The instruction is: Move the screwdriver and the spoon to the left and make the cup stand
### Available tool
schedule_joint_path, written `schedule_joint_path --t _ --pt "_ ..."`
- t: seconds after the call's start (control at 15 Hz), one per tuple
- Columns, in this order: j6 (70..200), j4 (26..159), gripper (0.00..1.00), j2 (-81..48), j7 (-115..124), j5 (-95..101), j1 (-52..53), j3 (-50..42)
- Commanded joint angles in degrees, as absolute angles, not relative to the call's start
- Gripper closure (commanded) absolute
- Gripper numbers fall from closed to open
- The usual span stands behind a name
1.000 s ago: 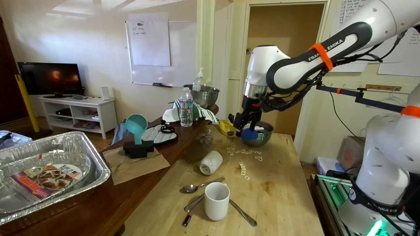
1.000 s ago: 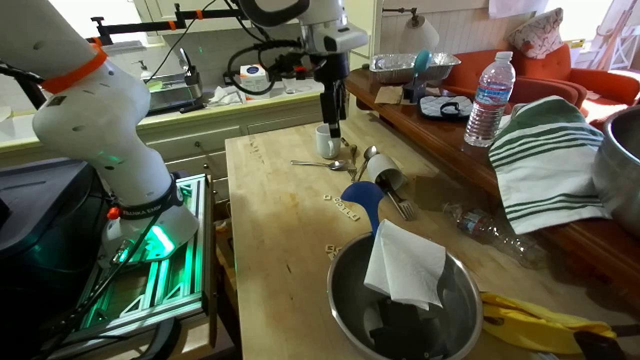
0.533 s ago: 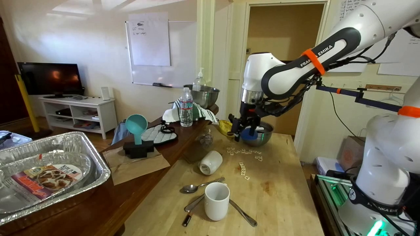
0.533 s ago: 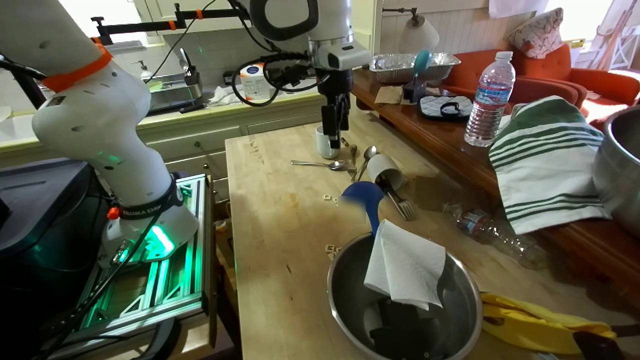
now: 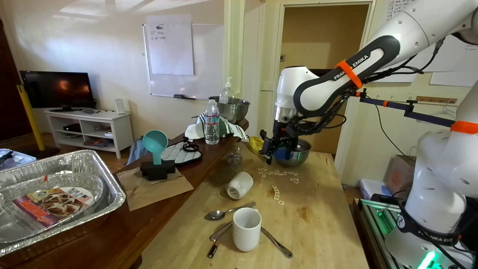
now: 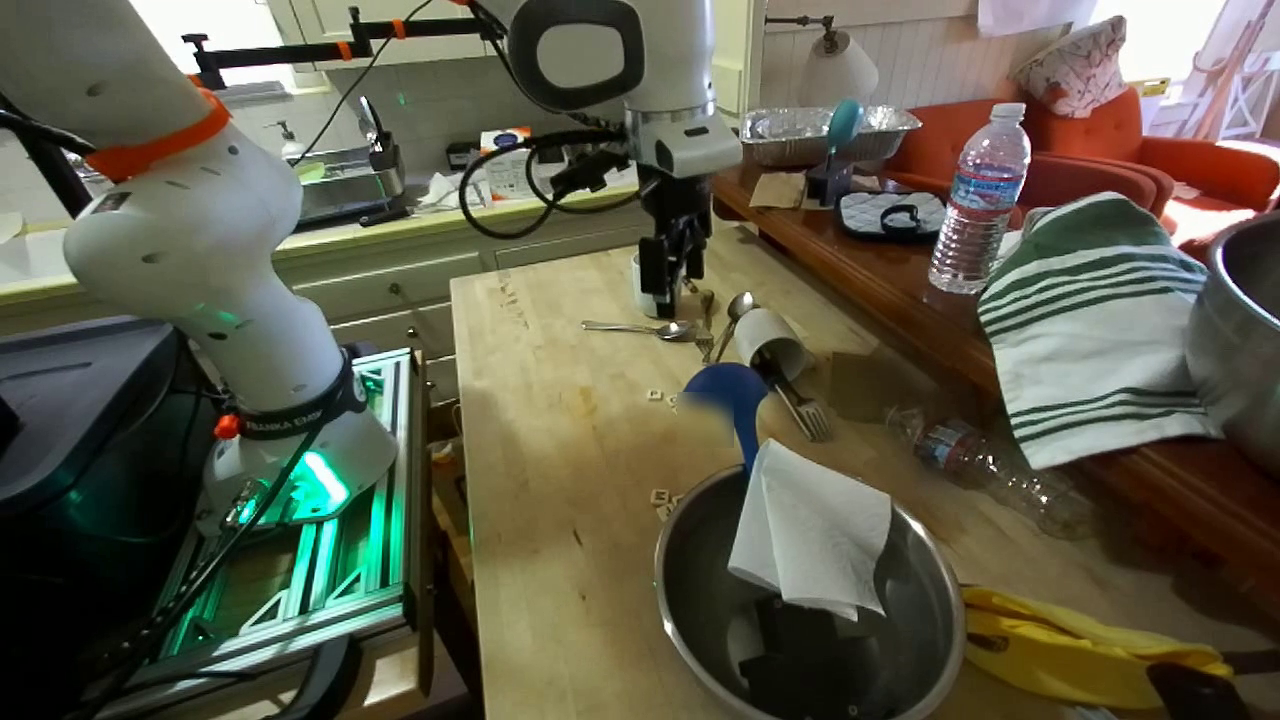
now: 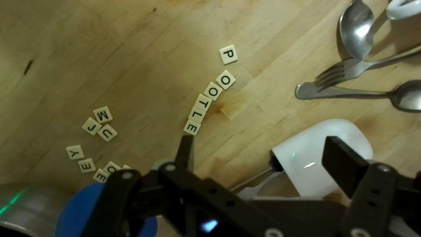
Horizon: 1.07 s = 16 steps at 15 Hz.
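The white cup (image 5: 240, 185) lies on its side on the wooden table, its mouth facing the steel bowl's side. A fork (image 6: 812, 415) sticks out of that mouth beside a dark item (image 6: 770, 368); whether this is the screwdriver I cannot tell. Two spoons lie near the cup: one spoon (image 7: 409, 95) passes under a second fork (image 7: 353, 67), while another spoon (image 7: 358, 31) sits by the mug. In the wrist view my gripper (image 7: 260, 148) is open above the table, nothing held. The cup shows between and partly behind its fingers (image 7: 342, 164).
A taller white mug (image 5: 247, 229) stands among the cutlery. Letter tiles (image 7: 213, 91) are scattered on the table. A steel bowl (image 6: 690, 590) holds a blue ladle (image 6: 730, 390) and a paper napkin (image 6: 815, 530). A brown ledge (image 6: 860, 265) runs along the cup's side, with a plastic bottle (image 6: 985, 470) near it.
My arm has come down toward the table, shifting slightly toward the ledge. The gripper stays open, and the cup and cutlery have not moved.
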<state>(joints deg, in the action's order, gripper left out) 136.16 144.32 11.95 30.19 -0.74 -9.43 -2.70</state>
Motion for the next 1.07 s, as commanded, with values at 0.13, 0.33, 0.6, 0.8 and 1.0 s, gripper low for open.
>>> schedule_joint_path --t 0.13,0.33,0.6,0.8,1.0 --pt "148.8 143.7 0.0 3.7 32.9 -11.3 -10.2 -6.0" --pt "154.6 142.9 0.0 -0.4 38.7 -11.9 -10.3 -6.6" --pt "153.8 143.5 0.0 0.3 37.1 -11.3 -9.7 -7.3" --pt "155.2 142.7 0.0 -0.9 38.2 -12.1 -9.6 -7.3" --pt "155.8 140.4 0.0 -4.1 40.2 -19.7 -9.2 -7.0"
